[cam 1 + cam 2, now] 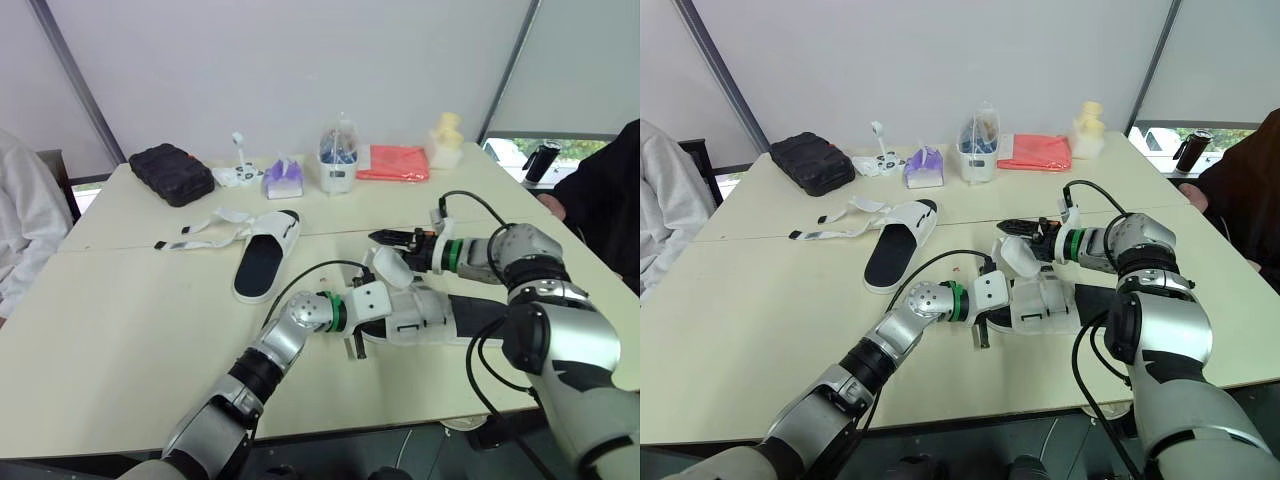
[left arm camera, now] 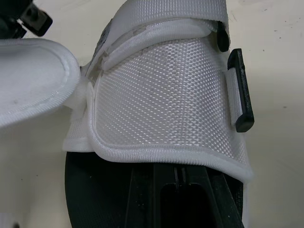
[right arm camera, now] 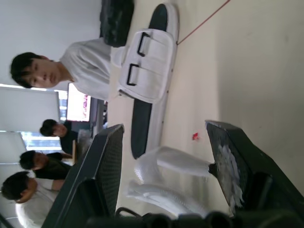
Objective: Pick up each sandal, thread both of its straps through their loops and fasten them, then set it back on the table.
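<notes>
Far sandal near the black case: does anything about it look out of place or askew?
Yes. The far sandal lies flat, but its straps are unfastened, splayed across the table toward the robot's left rather than over the footbed.

Two robot arms are clad in brushed silver metal with black joints. The left arm [image 1: 285, 340] has a rounded silver joint, then a bright green ring [image 1: 336, 311] and a white boxy housing [image 1: 368, 298] just behind the left hand [image 1: 353, 345]. The right arm [image 1: 545, 300] is bulkier, its grey-silver shells split by black seams, with a green band [image 1: 452, 252] behind the right hand [image 1: 386, 238], which has two flat black fingers [image 3: 102, 175]. A thin black cable [image 1: 305, 275] arcs over the left wrist, and a second cable [image 1: 478, 198] arcs over the right.
</notes>
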